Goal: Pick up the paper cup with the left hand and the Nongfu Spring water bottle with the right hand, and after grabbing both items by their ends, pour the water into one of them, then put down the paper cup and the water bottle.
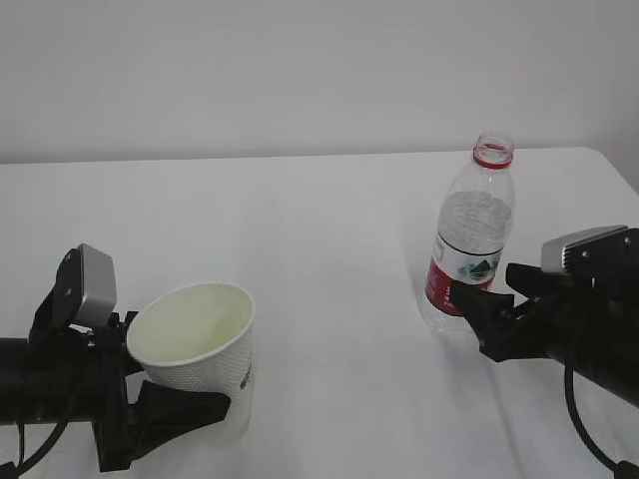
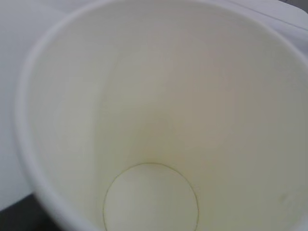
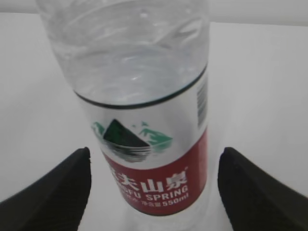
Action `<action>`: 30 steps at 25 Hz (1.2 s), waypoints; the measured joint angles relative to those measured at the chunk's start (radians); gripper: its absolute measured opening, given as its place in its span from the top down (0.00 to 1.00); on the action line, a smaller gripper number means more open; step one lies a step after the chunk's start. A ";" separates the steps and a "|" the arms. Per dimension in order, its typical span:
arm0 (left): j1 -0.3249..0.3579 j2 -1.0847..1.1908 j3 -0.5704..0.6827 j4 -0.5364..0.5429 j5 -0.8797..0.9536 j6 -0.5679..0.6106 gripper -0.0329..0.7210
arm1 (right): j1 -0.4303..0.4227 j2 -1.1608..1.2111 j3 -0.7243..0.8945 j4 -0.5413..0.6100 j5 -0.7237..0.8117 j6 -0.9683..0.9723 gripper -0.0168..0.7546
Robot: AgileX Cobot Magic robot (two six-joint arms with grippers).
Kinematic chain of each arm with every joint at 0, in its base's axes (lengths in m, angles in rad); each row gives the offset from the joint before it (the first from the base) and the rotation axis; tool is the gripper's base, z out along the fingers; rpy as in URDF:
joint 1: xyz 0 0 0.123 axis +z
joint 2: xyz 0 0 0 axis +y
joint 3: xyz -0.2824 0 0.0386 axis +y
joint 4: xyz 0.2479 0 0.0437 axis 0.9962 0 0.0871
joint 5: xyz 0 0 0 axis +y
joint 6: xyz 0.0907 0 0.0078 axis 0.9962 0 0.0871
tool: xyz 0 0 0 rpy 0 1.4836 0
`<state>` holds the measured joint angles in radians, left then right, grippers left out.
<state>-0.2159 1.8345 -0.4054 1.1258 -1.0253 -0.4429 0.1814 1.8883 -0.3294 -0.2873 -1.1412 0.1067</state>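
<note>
Paper cup point(image 1: 195, 344) nearest, front left on white desk point(image 1: 329, 230), upright, mouth up, inside empty. Left claw point(image 1: 165, 399) around cup's lower half, fingers spread to cup width, clamped on it. Nongfu Spring water bottle point(image 1: 470, 239) upright, uncapped, right of centre. Right claw point(image 3: 154, 192) apart, fingers flanking bottle label, not touching.

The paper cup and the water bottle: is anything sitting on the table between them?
No. In the exterior view, the stretch of white table between the paper cup and the water bottle is bare.
</note>
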 joint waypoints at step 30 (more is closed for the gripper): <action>0.000 0.000 -0.005 -0.013 0.021 0.000 0.22 | 0.000 0.110 -0.164 -0.081 -0.004 0.044 0.18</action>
<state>-0.2159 1.8345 -0.4107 1.1125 -1.0042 -0.4429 0.1814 1.9982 -0.4934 -0.3680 -1.1449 0.1502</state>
